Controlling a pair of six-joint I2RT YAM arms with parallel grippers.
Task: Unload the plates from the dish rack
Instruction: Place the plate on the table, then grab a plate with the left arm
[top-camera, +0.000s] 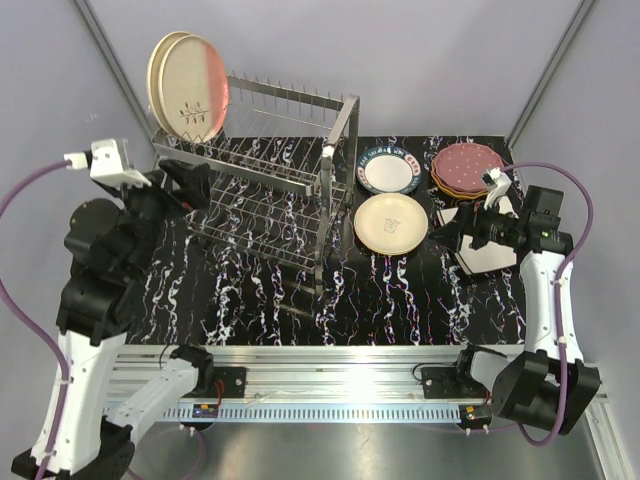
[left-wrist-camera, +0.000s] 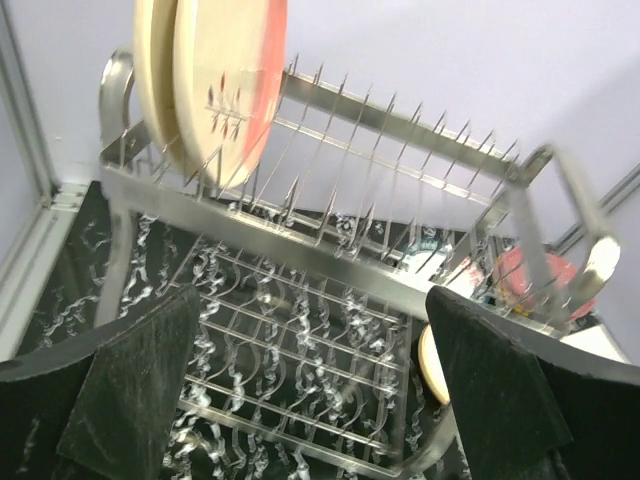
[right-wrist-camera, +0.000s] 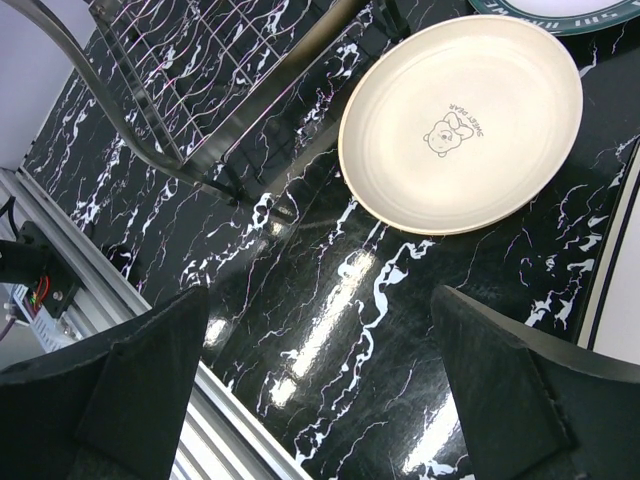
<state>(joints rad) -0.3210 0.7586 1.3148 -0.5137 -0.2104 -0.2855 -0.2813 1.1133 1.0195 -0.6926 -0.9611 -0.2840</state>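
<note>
Silver wire dish rack (top-camera: 265, 175), two tiers, stands on the left half of the black marbled worktop (top-camera: 400, 300), toward the far edge. Its lower tier looks bare from what I can see. The upper tier holds two plates upright between the prongs at the far-left end: a cream round plate (top-camera: 160, 68) behind and a pink-tinted plate (top-camera: 198, 90) in front, close together. I cannot tell whether they touch. Already out and lying flat on the right half of the worktop are several items. A patterned-rim plate (top-camera: 388, 168) is near the far edge, with a cream bear plate (top-camera: 390, 222) just beside it on the near side. A stack (top-camera: 466, 172) topped by a maroon scalloped plate sits toward the far right corner, and the number beneath is too hidden to count. A pale square plate (top-camera: 492, 258) with a dark edge sits by the right edge, partly under my right arm. My left claw (left-wrist-camera: 310, 340) is spread wide and holding nothing, and it faces the rack from the left edge, below the two racked plates. My right claw (right-wrist-camera: 320, 340) is equally wide and empty over bare worktop, just on the near side of the bear plate. By my judgement most of the unloading is done, with two plates to lift out and the left claw better placed for them.
</note>
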